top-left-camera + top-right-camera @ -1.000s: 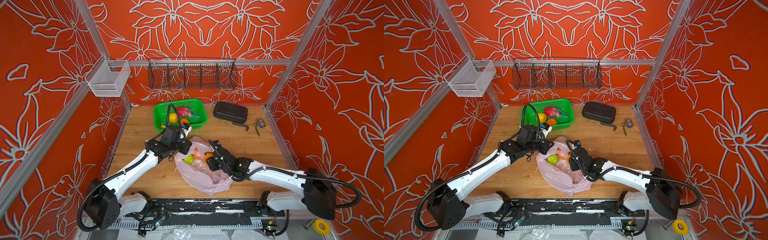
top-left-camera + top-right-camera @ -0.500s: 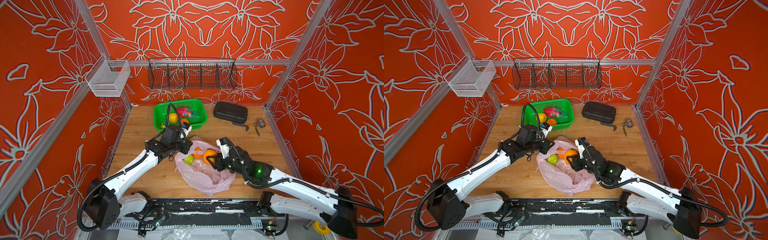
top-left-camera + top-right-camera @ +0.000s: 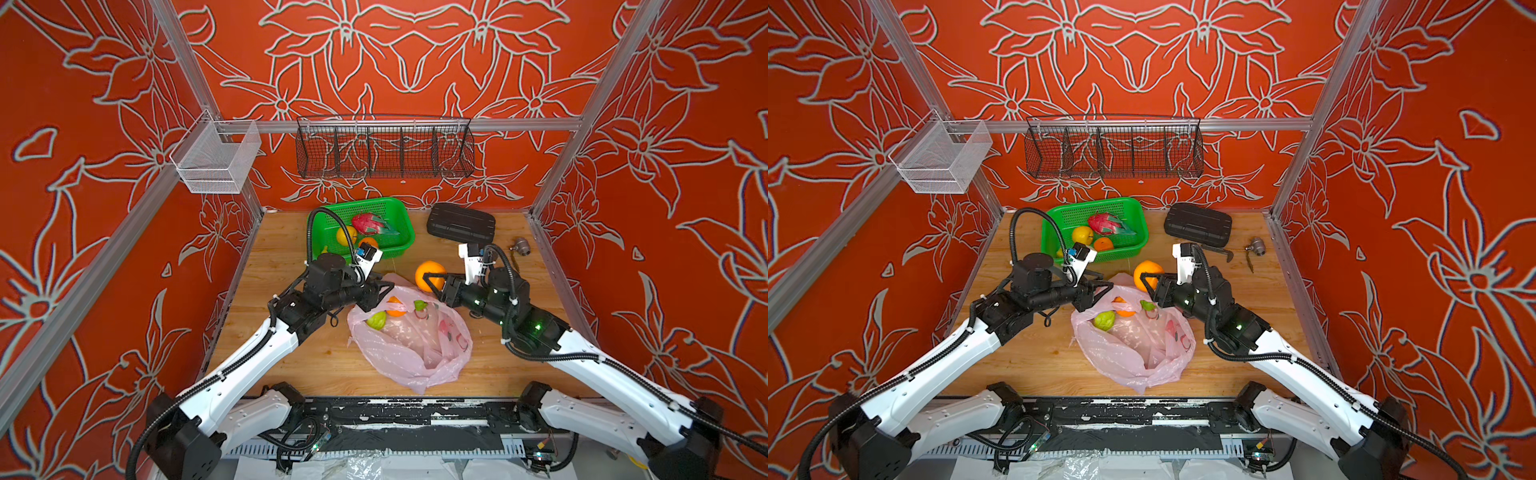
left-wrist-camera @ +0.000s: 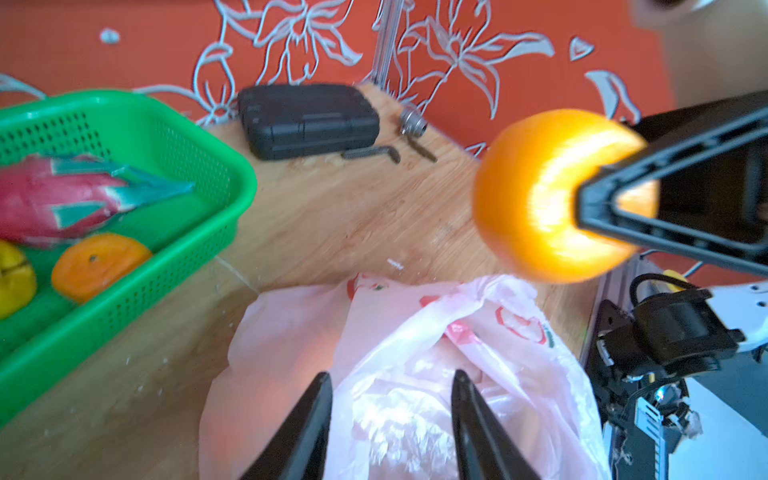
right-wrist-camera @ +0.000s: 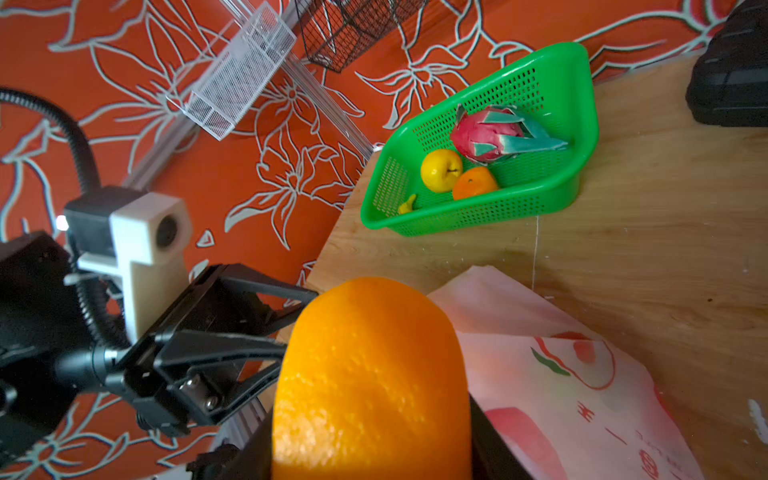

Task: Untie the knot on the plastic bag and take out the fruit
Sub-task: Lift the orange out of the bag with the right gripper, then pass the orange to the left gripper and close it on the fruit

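The right gripper (image 3: 431,279) is clasping the orange (image 3: 424,268), the green basket (image 3: 395,246) lying to its far left, while the left gripper (image 4: 390,374) is hovering unclenched over the plastic bag (image 3: 411,345).

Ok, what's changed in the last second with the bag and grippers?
The right gripper, shut on the large orange, has lifted it out of the plastic bag toward the green basket. The left gripper, earlier closed at the bag's rim, has opened its jaws. The bag, the green fruit inside it and the dragon fruit in the basket stayed put.
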